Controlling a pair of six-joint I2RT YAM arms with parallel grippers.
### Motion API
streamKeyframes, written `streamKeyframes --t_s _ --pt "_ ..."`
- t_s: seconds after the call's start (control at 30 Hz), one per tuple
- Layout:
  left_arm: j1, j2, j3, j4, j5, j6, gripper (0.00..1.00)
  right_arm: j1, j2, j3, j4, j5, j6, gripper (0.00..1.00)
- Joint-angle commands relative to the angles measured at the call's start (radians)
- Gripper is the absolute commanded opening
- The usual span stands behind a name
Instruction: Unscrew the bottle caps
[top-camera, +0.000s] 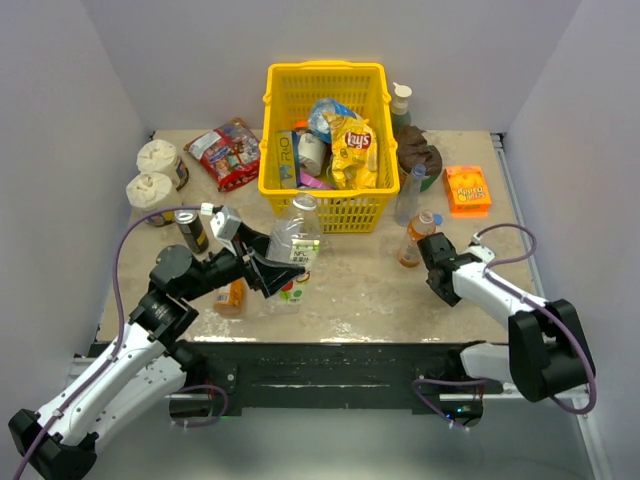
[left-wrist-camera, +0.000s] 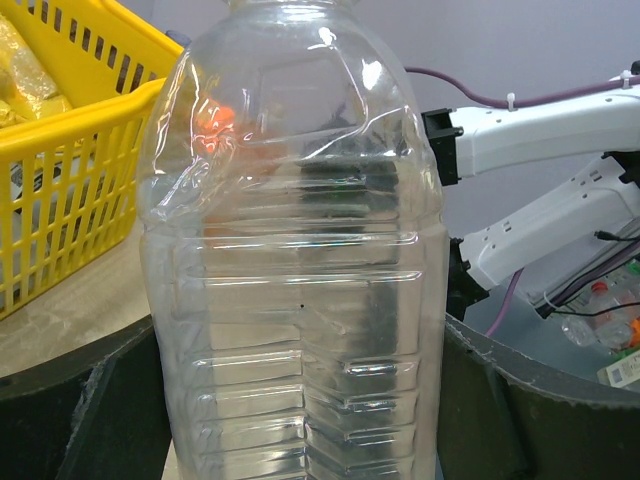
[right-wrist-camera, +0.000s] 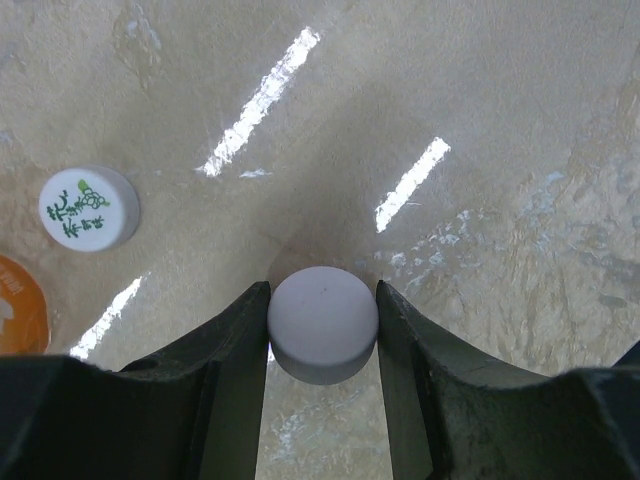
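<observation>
Left end effector (top-camera: 270, 270) grips the likely crushable clear bottle (left-wrist-camera: 300, 300) mid-body; right end effector (right-wrist-camera: 322, 300) pinches a white cap (right-wrist-camera: 322, 328)

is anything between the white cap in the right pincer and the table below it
Nothing visible. The right pincer holds the plain white cap over bare table. The printed white cap lies on the table off to one side, apart from it and not underneath.
</observation>
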Motion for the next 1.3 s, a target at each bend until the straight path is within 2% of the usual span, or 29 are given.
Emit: streamKeyframes --t_s 0.0,0.3,0.6,0.97,1.1,1.27 --pt "0.006 -0.014 0.013 0.033 -0.016 0.019 0.22 0.011 0.068 0.079 -0.024 0.072 0.045 0.27" --pt "0.004 -0.031 0.018 0.007 -0.037 0.036 0.22 0.018 0.077 0.086 -0.041 0.083 0.065 0.38" --pt "0.006 -0.016 0.019 0.014 -0.023 0.034 0.22 0.020 0.119 0.109 -0.047 0.074 0.048 0.60" --pt "0.006 -0.010 0.024 0.007 -0.025 0.051 0.22 0.018 0.105 0.105 -0.046 0.072 0.045 0.67" --pt "0.006 0.006 0.031 -0.001 -0.016 0.062 0.22 0.020 0.055 0.089 -0.056 0.069 0.056 0.70" --pt "0.007 0.012 0.039 -0.006 -0.014 0.065 0.22 0.020 -0.027 0.062 -0.131 0.056 0.106 0.69"
